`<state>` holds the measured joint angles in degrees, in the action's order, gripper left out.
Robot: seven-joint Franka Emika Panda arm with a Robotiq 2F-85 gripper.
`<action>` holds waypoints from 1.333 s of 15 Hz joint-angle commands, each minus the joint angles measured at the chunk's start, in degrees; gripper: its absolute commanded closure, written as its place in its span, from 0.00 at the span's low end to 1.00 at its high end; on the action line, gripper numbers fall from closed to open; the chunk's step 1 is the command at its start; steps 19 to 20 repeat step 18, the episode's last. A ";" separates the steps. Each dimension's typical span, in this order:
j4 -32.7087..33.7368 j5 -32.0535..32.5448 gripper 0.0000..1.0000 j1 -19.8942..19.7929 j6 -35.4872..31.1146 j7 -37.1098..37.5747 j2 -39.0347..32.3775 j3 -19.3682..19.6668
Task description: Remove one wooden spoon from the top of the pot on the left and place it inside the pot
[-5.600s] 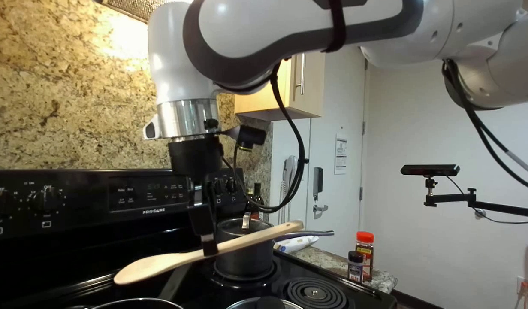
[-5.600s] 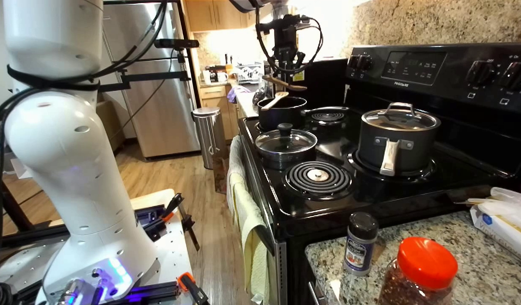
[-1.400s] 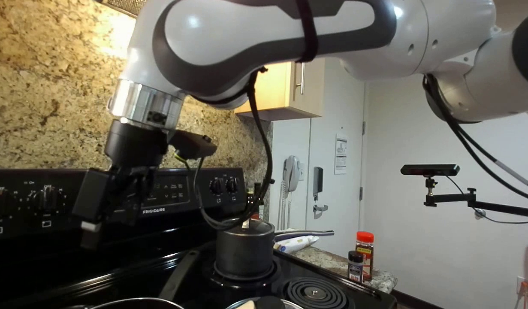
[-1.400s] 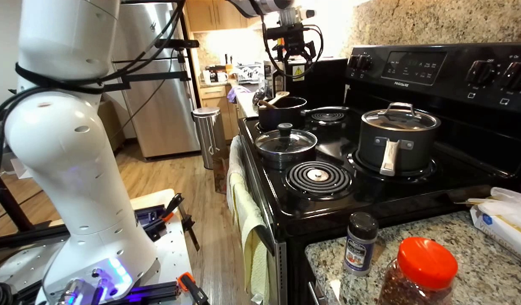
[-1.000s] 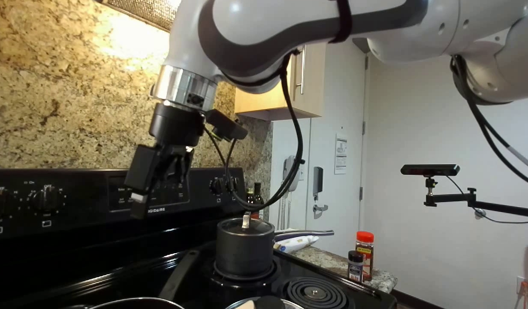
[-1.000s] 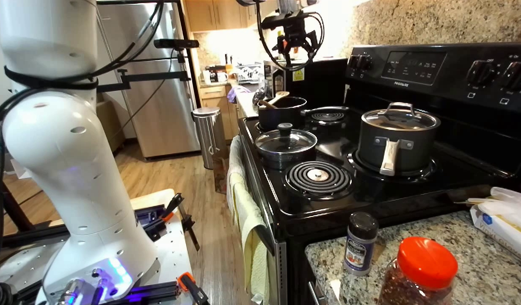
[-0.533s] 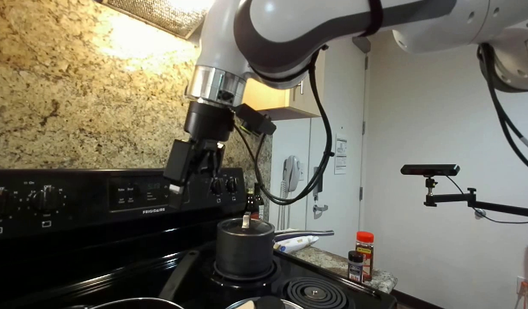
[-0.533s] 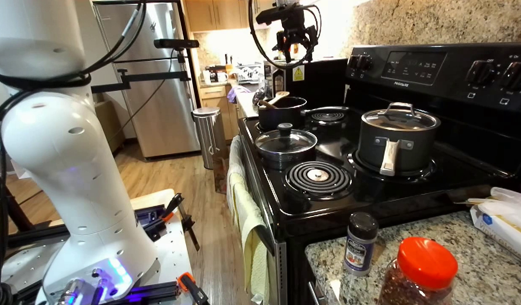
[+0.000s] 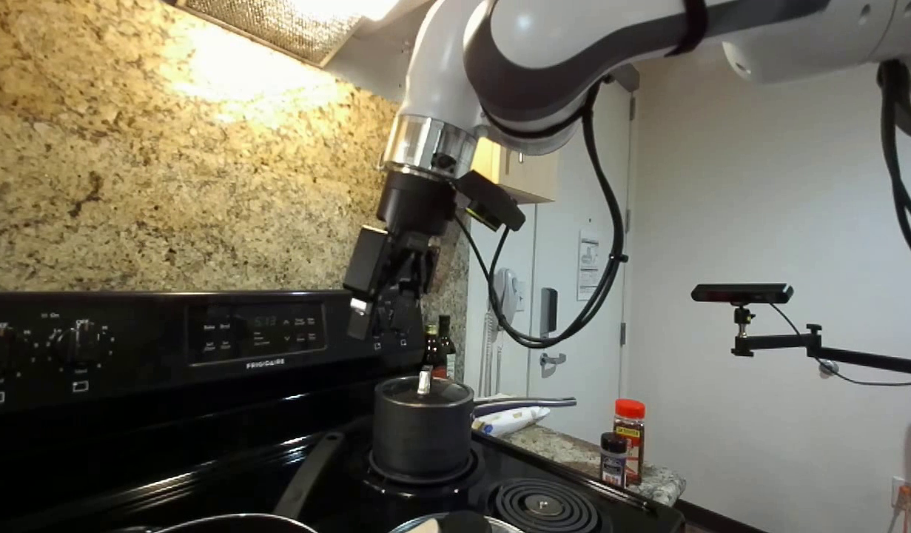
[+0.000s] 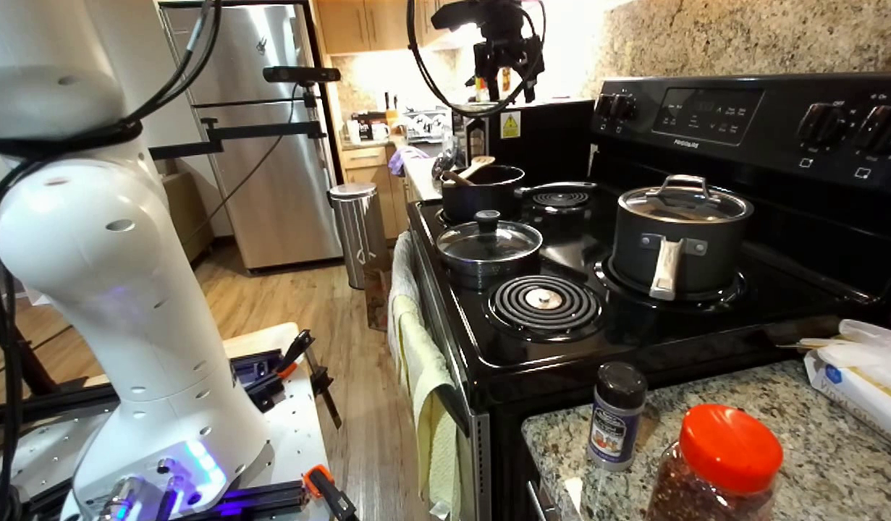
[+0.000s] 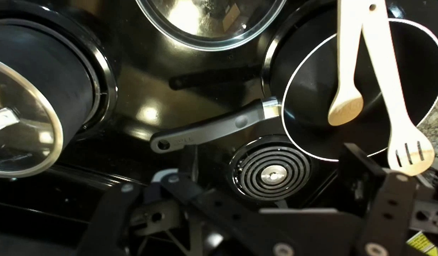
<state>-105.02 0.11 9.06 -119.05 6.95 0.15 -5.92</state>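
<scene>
A wooden spoon [image 11: 346,108] rests with its bowl inside the open black pot [image 11: 300,106], its handle running out over the rim. In an exterior view the spoon's handle end [image 10: 456,177] sticks out of the pot [image 10: 481,206]. Beside it a slotted wooden spoon [image 11: 411,153] lies across the same pot, its head beyond the rim. My gripper [image 11: 275,161] is open and empty, its fingertips wide apart in the wrist view. In both exterior views the gripper [image 9: 388,311] [image 10: 512,88] hangs high over the stove, well away from both spoons.
A lidded saucepan [image 10: 684,239] and a lidded shallow pan [image 10: 488,257] stand on the stove. The open pot's long handle [image 11: 211,131] points inward. Bare coils [image 10: 545,307] [image 11: 272,176] lie between. A spice jar [image 10: 615,416] and a red-lidded jar [image 10: 727,470] stand on the counter.
Several seconds ago the gripper held the spoon in the air; it has since let go, and the spoon is in the pot. Lately the open gripper has moved up and away, toward the lidded saucepan.
</scene>
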 commanded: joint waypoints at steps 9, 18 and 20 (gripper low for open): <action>-10.39 8.99 0.00 -3.31 -4.88 12.25 8.74 -0.47; -9.70 8.00 0.00 -3.10 -3.93 11.93 7.41 -0.26; -9.70 8.00 0.00 -3.10 -3.93 11.93 7.41 -0.26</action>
